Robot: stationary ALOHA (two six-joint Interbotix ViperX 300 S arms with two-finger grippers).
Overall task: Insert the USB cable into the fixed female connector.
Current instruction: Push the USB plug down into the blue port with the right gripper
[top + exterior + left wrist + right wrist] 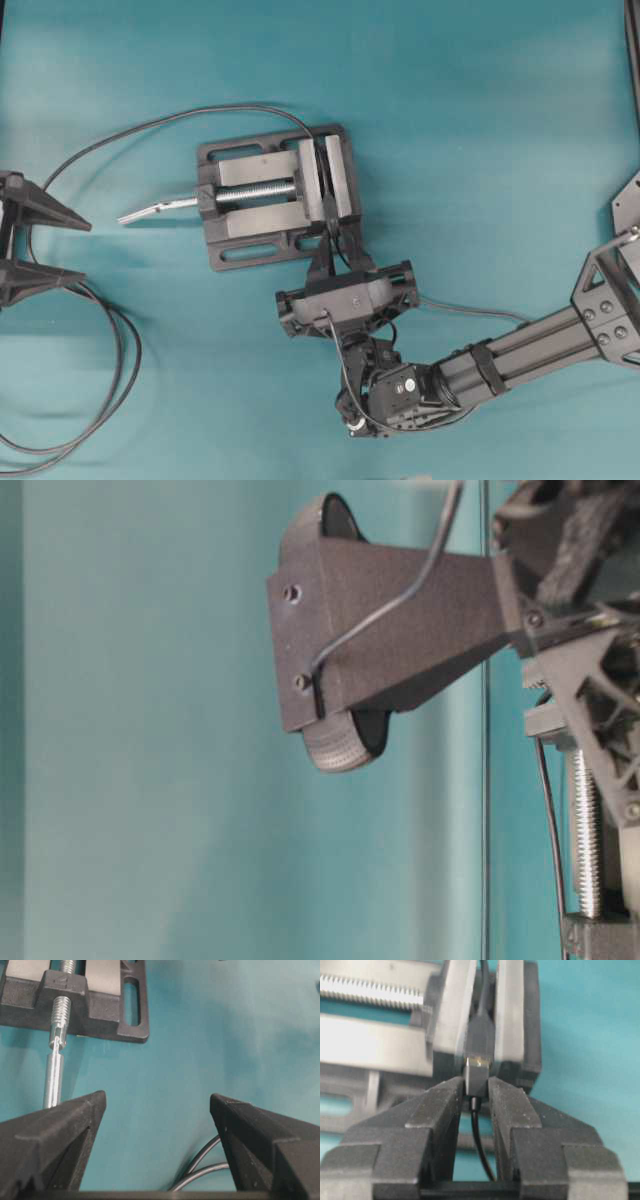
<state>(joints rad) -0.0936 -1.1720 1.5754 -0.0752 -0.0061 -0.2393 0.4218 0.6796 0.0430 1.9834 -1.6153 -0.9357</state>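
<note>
In the right wrist view my right gripper (pixel 476 1086) is shut on the small black plug of the USB cable (pixel 476 1080). Its thin cord (pixel 479 1135) trails back between the fingers. The plug stands against the fixed female connector (pixel 479 1040), a dark socket clamped between the vise jaws. Only a thin strip of metal tip shows between the two. From overhead, the right gripper (pixel 335 235) reaches up to the near side of the vise (pixel 262 230). My left gripper (pixel 86 250) sits at the far left, open and holding nothing.
The thicker looped cable (pixel 120 370) curls over the left of the table and runs into the vise top. The vise's screw handle (pixel 150 210) sticks out leftward, near the left gripper (pixel 157 1097). In the table-level view, a dark arm part (pixel 390 630) takes up the upper right of the frame.
</note>
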